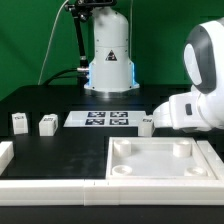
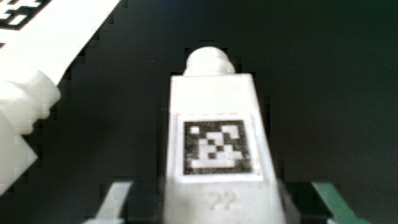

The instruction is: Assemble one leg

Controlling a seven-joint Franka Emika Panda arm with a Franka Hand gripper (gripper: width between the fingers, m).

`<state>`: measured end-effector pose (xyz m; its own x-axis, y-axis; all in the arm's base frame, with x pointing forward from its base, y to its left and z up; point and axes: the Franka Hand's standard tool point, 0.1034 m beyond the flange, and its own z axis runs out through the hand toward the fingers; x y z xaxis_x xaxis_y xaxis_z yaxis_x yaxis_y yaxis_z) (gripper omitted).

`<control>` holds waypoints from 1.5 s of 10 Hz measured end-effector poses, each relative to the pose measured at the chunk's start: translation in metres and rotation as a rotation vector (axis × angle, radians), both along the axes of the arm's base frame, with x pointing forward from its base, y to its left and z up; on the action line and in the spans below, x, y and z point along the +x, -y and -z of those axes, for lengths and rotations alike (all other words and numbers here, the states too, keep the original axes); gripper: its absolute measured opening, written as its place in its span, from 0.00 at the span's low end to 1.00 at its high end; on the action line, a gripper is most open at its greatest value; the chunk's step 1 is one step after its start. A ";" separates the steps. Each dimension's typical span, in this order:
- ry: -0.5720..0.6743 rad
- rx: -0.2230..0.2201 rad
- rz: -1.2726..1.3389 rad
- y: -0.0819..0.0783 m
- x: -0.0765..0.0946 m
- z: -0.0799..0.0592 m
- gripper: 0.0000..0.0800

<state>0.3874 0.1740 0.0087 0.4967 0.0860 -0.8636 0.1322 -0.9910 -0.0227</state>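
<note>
Gripper [image 2: 221, 203] closed on leg [image 2: 221, 105]

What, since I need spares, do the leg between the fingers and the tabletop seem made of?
The leg: likely white plastic, smooth and matte, with rounded moulded edges; its tag looks like a printed sticker. The tabletop: same white, probably plastic too, with moulded corner sockets.
</note>
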 end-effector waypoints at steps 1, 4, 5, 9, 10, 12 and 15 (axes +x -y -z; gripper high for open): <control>0.000 0.000 0.000 0.000 0.000 0.000 0.36; -0.035 0.054 -0.008 0.011 0.009 -0.030 0.36; -0.049 0.054 -0.010 0.016 0.011 -0.043 0.36; -0.028 0.055 -0.009 0.016 0.022 -0.060 0.36; 0.056 0.067 0.000 0.013 0.031 -0.056 0.36; 0.244 0.083 0.012 0.012 0.036 -0.057 0.36; 0.509 0.153 -0.006 0.020 0.058 -0.075 0.36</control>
<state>0.4452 0.1538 0.0835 0.8488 0.1958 -0.4911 0.1695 -0.9806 -0.0980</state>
